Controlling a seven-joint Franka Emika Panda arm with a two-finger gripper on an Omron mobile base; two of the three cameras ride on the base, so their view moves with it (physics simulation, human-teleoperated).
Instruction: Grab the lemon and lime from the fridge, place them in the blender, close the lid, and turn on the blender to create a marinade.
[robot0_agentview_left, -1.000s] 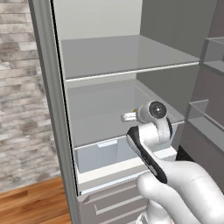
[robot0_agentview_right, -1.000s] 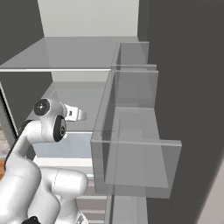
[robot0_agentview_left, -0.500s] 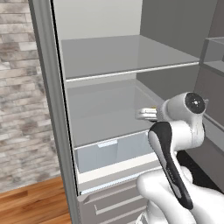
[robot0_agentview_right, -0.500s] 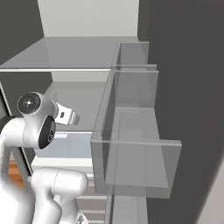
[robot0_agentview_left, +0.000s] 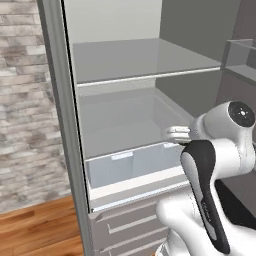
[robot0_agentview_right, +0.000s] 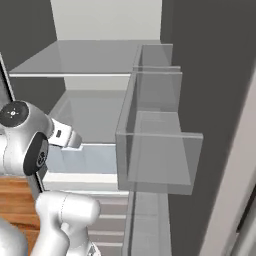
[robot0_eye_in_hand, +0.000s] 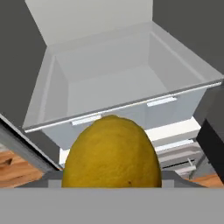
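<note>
Lemon (robot0_eye_in_hand: 111, 153) held in gripper (robot0_eye_in_hand: 111, 186), facing fridge (robot0_eye_in_hand: 127, 83) drawer.

This is a rendered home kitchen: a tall grey fridge (robot0_agentview_left: 60, 125) stands open, with a pale grey inside, 2 glass-like shelves (robot0_agentview_left: 140, 62) across it, a translucent drawer (robot0_eye_in_hand: 118, 92) below, and clear door bins (robot0_agentview_right: 157, 160) on the inner side of the door. Left of the fridge runs a wall of pale brick (robot0_agentview_left: 25, 100) above a warm wooden floor (robot0_agentview_left: 40, 232), a domestic finish rather than a lab or a shop. Under the open compartment sit what look like grey drawer fronts (robot0_agentview_left: 130, 225) with bar handles, though the arm covers part of them.
</note>
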